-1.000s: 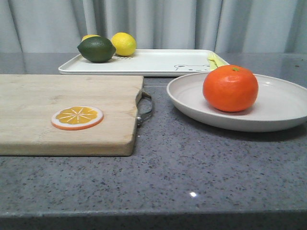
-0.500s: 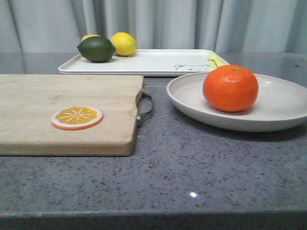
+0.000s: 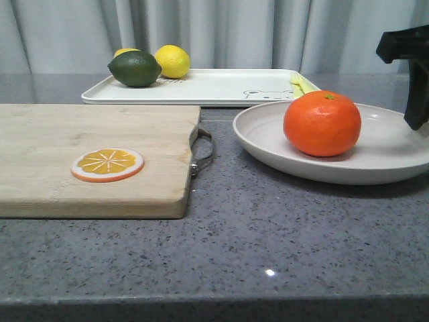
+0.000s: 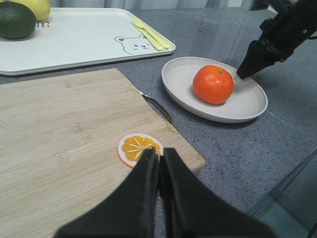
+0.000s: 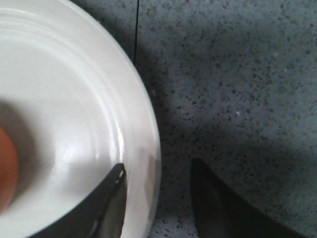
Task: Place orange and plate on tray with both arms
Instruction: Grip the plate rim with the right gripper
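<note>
The orange point(image 3: 322, 124) sits in the off-white plate point(image 3: 268, 151) on the grey counter, right of centre. The white tray point(image 3: 221, 87) with the bear drawing lies behind it. My right gripper point(image 3: 415, 121) hangs over the plate's right side. In the right wrist view it point(image 5: 157, 171) is open, one finger inside the plate's rim point(image 5: 143, 124) and one outside it, and the orange point(image 5: 6, 168) shows at the edge. My left gripper point(image 4: 159, 151) is shut and empty, above the cutting board's corner. The orange point(image 4: 213, 84), plate point(image 4: 247, 106) and tray point(image 4: 89, 42) lie beyond it.
A wooden cutting board point(image 3: 80, 141) with a metal handle takes up the left and carries a flat orange slice point(image 3: 107, 164). A dark green fruit point(image 3: 135, 69), a lemon point(image 3: 173, 61) and a yellow fork point(image 4: 151, 35) lie on the tray. The counter's front edge is close.
My right arm has come into the front view from the right and now stands at the plate's right rim. The orange, plate and tray have not moved.
</note>
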